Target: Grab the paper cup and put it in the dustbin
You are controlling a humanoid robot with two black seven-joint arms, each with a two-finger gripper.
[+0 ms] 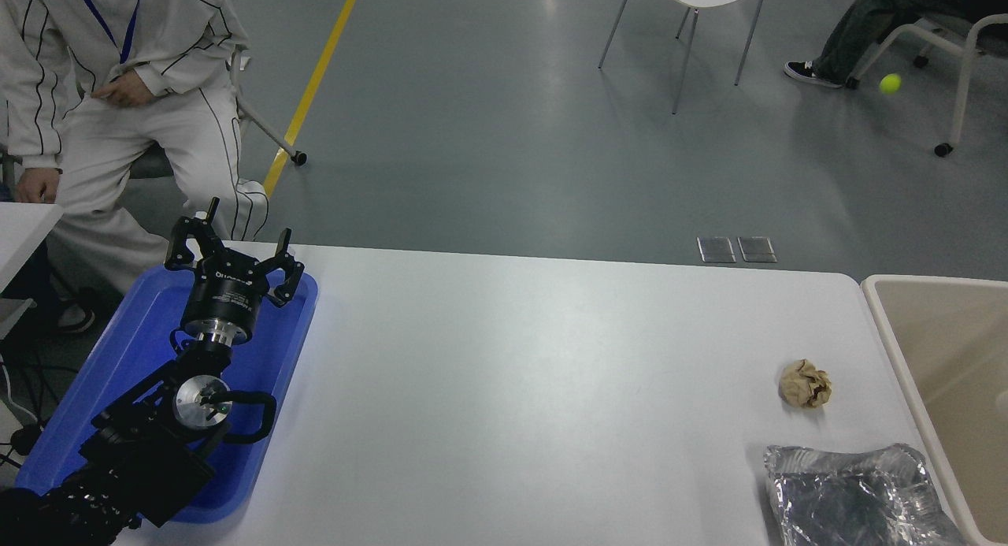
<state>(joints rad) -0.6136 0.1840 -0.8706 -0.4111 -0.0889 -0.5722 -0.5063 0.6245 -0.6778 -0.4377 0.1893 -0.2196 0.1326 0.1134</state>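
One arm only shows, the left arm, parked at the lower left above the blue tray (118,365), and its left gripper (233,250) stands with the fingers spread wide, holding nothing. The dustbin (882,317) sits at the right end of the white table (512,388), a large beige plastic bin with a thick pale rim and a rounded near corner; most of it is cut off by the right edge, and only bare beige inner wall shows inside. No paper cup shows on the table, in the tray or in the part of the bin that is in view. A crumpled brown paper ball (805,384) lies on the table near the bin's left wall, and a crinkled silver foil bag (854,495) lies nearer the camera, cut off by the bottom edge. There is small white lettering on the gripper's black body, too small to read. A person in white striped clothes (118,97) sits at the far left, cropped at the top, with a blue lanyard. Another person's leg (874,22) shows at the upper right beside a small yellow-green ball (891,83).
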